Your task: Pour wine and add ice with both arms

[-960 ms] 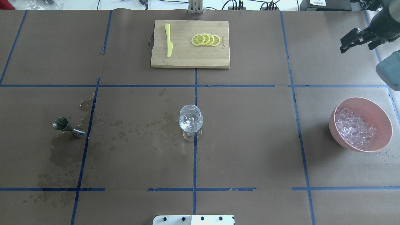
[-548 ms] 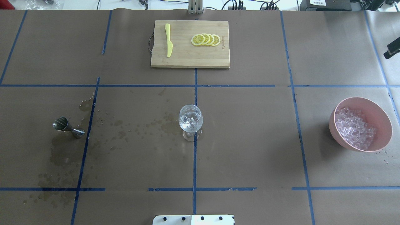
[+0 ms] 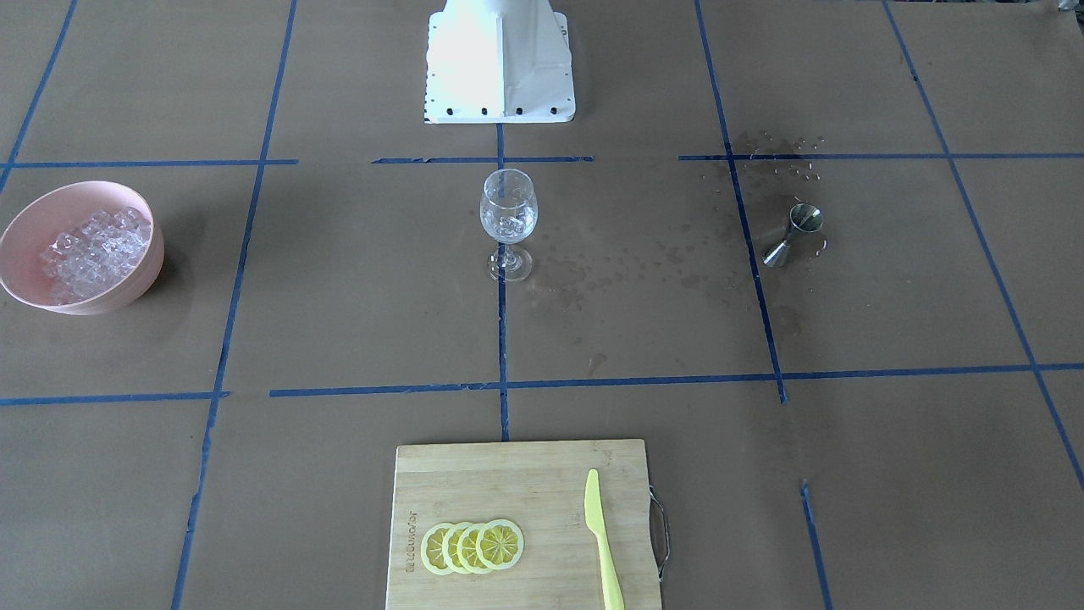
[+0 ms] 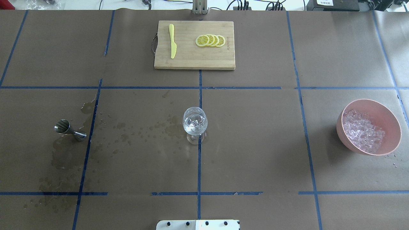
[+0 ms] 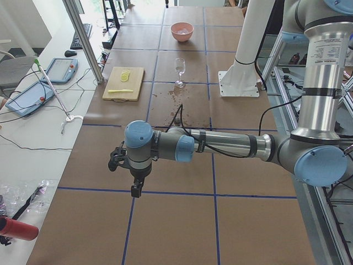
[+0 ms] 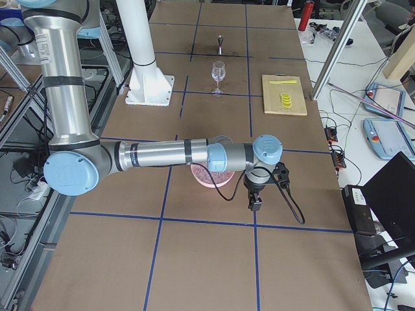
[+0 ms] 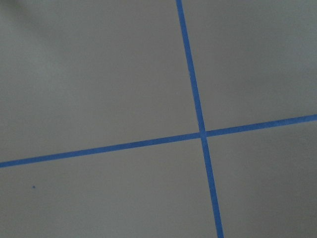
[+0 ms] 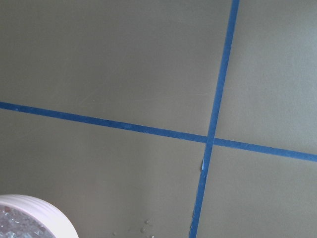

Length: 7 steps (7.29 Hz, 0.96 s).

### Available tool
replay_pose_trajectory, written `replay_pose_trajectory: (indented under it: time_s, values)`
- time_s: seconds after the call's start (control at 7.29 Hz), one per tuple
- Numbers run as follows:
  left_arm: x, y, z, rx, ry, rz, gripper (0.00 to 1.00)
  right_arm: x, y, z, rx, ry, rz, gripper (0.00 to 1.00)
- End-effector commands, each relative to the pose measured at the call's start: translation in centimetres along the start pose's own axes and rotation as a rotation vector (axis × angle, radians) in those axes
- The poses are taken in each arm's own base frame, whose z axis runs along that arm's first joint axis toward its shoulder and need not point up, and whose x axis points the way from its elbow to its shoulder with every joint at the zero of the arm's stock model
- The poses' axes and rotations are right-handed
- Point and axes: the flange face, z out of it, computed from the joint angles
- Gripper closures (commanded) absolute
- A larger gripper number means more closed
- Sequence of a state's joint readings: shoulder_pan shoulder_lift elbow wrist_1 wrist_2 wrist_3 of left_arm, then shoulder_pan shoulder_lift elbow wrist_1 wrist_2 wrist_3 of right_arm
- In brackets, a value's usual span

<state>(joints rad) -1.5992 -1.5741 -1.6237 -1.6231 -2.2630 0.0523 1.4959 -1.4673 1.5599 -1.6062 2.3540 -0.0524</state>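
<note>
I am watching both arms hang out past the working area. The left arm is stretching low along its end of the table, and its left gripper is pointing down over bare brown paper and a cross of blue tape. The right arm is reaching across the pink bowl, with the right gripper hanging just beyond the bowl's outer side. Only the side cameras are catching either tool, so I cannot tell whether the fingers are spread or closed. I am seeing nothing carried in them.

The wine glass is standing upright at the table's centre, on the tape line. Clear cubes are showing in its belly, so some of the ice is already there, while the main heap is sitting in the bowl. I cannot separate the wine from the cubes inside the glass. What I am picking out is glistening droplets and darker wet patches on the paper around the steel jigger, which seems to be standing upright, well apart from the glass.

I am judging both steps as essentially done, with the arms parking. If more ice is wanted, the next move is calling for the right arm to swing inward and drop into the bowl without nudging its rim.
</note>
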Motion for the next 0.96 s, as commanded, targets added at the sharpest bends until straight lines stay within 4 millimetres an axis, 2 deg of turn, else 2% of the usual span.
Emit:
replay_pose_trajectory:
  time_s: [0.0,0.27,0.41,0.55,0.82]
  values:
    - [-0.8,2.4,1.4,-0.035,0.013,-0.071,0.00,2.2,1.1,-1.0,0.037,-0.010,0.031,0.00]
    - [0.3,2.3,1.5,-0.046,0.122,-0.098,0.00,2.4,1.7,-0.7,0.033,-0.047,0.044,0.00]
    - [0.4,2.3,2.2,-0.052,0.123,-0.089,0.00,2.6,1.8,-1.0,0.038,-0.048,0.048,0.00]
    - [1.4,2.2,3.5,-0.078,0.128,-0.065,0.00,2.9,1.9,-1.2,0.041,-0.047,0.053,0.00]
    - [1.7,1.9,3.5,-0.061,0.124,-0.036,0.00,3.1,1.9,-1.4,0.045,-0.045,0.058,0.00]
